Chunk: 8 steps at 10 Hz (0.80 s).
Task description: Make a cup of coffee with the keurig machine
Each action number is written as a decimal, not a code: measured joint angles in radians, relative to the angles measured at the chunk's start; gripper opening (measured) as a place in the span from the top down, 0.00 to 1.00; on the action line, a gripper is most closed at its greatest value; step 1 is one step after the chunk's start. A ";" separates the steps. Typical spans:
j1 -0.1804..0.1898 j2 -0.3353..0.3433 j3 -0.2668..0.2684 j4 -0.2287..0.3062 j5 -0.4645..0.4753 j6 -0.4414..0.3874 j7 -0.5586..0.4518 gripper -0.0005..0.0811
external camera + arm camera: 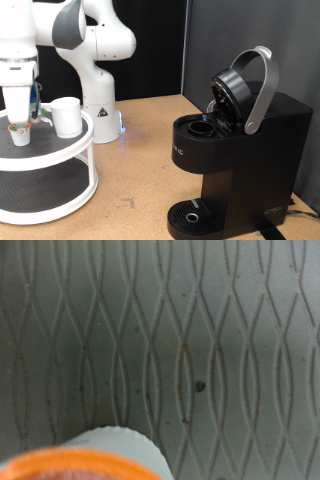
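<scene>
Nearest the lens in my exterior view is the keurig machine [235, 150], standing on the tan worktop [140, 150] at the exterior view's right. Its lid [240, 90] is swung up with the grey handle arched over it, so the pod chamber lies open, presumably to take a pod; the round drip tray at its foot carries nothing.

Farther back, at the exterior view's left, is a white two-tier round stand [45, 165]. The cup [66, 116] stands upright on its upper tier, well apart from the machine. Just beside it my gripper [19, 122] hangs down over a small coffee pod [19, 133] (tan-topped, as far as I can tell). Fingers: I cannot tell whether they are spread or closed on it.

The wrist view adds only the stand's patterned grey mat [180, 330] and an orange-rimmed round object [95, 458] at the frame edge, probably the pod; no fingers show there.
</scene>
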 joint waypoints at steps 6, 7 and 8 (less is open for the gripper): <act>-0.005 0.000 -0.012 -0.028 -0.016 0.034 -0.010 0.01; -0.005 0.000 -0.016 -0.028 -0.016 0.034 -0.012 0.01; -0.005 0.000 -0.021 -0.028 -0.016 0.034 -0.015 0.01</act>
